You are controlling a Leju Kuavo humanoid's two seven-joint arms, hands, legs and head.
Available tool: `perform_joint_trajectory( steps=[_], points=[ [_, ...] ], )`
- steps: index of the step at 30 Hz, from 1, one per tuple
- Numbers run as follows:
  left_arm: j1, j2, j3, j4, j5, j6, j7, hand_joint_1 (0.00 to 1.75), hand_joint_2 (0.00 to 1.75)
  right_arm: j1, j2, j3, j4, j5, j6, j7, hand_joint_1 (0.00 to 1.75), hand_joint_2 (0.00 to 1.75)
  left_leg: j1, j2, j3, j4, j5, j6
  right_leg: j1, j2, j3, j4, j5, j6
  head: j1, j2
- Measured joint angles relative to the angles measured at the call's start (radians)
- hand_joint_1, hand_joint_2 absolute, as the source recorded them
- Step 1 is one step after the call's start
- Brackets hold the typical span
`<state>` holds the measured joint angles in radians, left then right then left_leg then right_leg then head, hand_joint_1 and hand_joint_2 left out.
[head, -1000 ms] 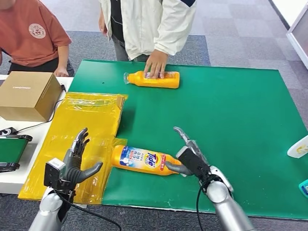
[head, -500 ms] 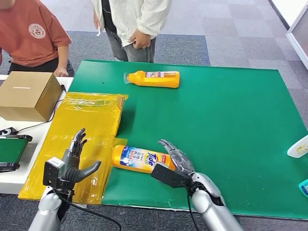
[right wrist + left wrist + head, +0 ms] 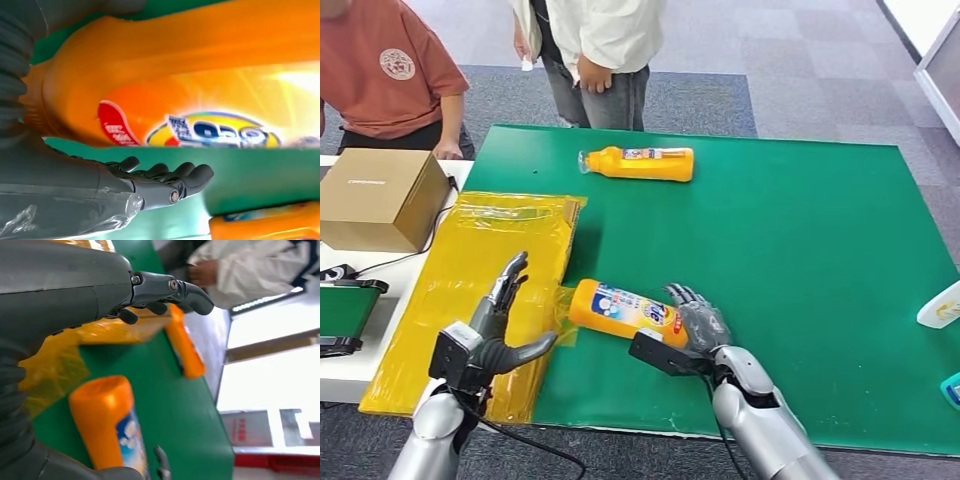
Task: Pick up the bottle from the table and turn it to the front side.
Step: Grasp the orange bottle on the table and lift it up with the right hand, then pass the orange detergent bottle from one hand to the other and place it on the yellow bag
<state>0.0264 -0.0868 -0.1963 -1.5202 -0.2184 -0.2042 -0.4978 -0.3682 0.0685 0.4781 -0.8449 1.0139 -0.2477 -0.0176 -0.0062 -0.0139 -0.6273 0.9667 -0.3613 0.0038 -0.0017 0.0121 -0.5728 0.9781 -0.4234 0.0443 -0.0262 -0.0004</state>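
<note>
A: What's the surface like?
B: A worktop point(image 3: 810, 230) under a green mat, grey carpet tiles beyond — flattened cardboard covered in yellow tape on its left side, a cardboard box point(image 3: 380, 195) further left.
A: And the bottle?
B: The near orange bottle point(image 3: 626, 312) lies on its side, label up, tilted. The right hand point(image 3: 701, 325) rests against its cap end, fingers extended, not closed round it.
A: The other hand?
B: The left hand point(image 3: 497, 325) hovers spread over the taped cardboard, holding nothing.
A: Anything far off?
B: A second orange bottle point(image 3: 641, 164) — two people stand behind the far edge.
</note>
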Motion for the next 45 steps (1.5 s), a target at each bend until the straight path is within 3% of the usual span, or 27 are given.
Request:
perform_joint_trajectory(
  steps=[4,8,9,23,29,34,40,45],
  points=[
    [0.006,0.008,-0.079,-0.099,0.0,0.004,0.0,0.0,1.75,-0.027,0.006,-0.015,0.06,0.034,-0.008,0.01,0.0,1.75,0.0,0.0,0.001,0.0,0.0,0.0,0.0,0.0,0.001,0.0,0.001,0.0,0.0,0.0],
    [0.015,0.02,-0.132,-0.172,0.007,0.005,-0.009,0.0,1.75,-0.036,0.012,-0.03,0.086,0.051,-0.004,0.005,1.64,1.75,0.0,0.0,0.005,0.0,0.0,0.0,0.0,0.0,0.001,0.0,0.0,0.0,0.0,0.0],
    [0.018,0.022,-0.141,-0.186,0.009,0.006,-0.011,0.0,1.75,-0.036,0.013,-0.034,0.088,0.055,-0.003,0.002,1.72,1.75,0.0,0.0,0.006,0.0,0.0,0.0,0.0,0.0,0.001,0.0,0.0,0.0,0.0,0.0],
    [0.031,0.047,-0.158,-0.244,0.031,0.013,-0.015,0.0,1.75,-0.023,0.022,-0.088,0.08,0.033,-0.006,-0.058,1.75,1.75,0.0,0.0,0.007,0.0,0.0,0.0,0.0,0.0,0.001,0.0,0.0,0.0,0.0,0.0],
    [0.043,0.049,-0.144,-0.245,0.076,0.04,0.007,0.0,1.75,0.014,0.04,-0.184,0.017,-0.264,0.119,-0.187,1.75,1.75,0.0,0.0,0.007,0.0,0.0,-0.001,0.0,0.001,0.005,0.0,0.001,-0.001,0.0,0.0],
    [0.06,0.036,-0.109,-0.241,0.153,0.062,0.023,0.0,1.75,0.104,0.055,-0.243,-0.092,-0.516,0.243,-0.257,1.75,1.75,0.001,0.0,0.005,0.0,0.0,-0.001,0.0,0.001,0.004,0.0,0.0,-0.001,0.0,0.0],
    [0.082,0.016,-0.084,-0.24,0.265,0.047,0.017,0.0,1.75,0.19,0.057,-0.256,-0.256,-0.677,0.252,-0.286,1.75,1.75,0.0,0.0,0.002,0.0,-0.001,-0.001,0.001,0.001,0.002,0.0,0.0,-0.001,0.0,0.0],
    [0.109,-0.023,-0.054,-0.252,0.647,-0.055,0.095,0.0,1.75,0.242,0.058,-0.24,-0.39,-0.717,0.185,-0.333,1.75,1.75,0.0,0.0,0.001,0.0,-0.001,0.0,0.0,0.001,0.001,0.0,-0.001,-0.001,0.0,0.0]
  ],
)
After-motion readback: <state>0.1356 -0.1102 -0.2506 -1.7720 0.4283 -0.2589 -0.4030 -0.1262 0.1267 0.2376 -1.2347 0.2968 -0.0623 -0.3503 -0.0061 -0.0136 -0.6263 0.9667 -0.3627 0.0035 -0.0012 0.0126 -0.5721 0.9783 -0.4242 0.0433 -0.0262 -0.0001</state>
